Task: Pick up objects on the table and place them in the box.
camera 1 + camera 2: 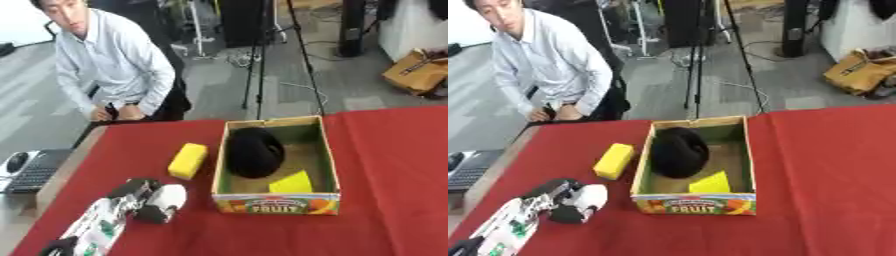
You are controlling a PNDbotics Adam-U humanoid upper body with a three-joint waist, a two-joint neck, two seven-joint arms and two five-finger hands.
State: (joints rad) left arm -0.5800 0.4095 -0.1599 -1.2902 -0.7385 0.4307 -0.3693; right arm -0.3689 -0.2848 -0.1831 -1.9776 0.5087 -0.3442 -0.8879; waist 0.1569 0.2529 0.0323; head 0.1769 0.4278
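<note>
Red cloth-covered table [385,165] is carrying an open cardboard fruit box [330,150] already holding a black rounded object [255,152] and a yellow piece [291,183]. Yellow rectangular sponge block [188,160] is lying just left of the box. Left hand [153,197] is hovering near-left, fingers curled, seemingly empty. Next: reaching farther to grasp the block.

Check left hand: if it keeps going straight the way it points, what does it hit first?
Likely the yellow block. The left hand points right and slightly up, and the block lies just beyond it, left of the box. Depth is unclear, so it may pass alongside.
</note>
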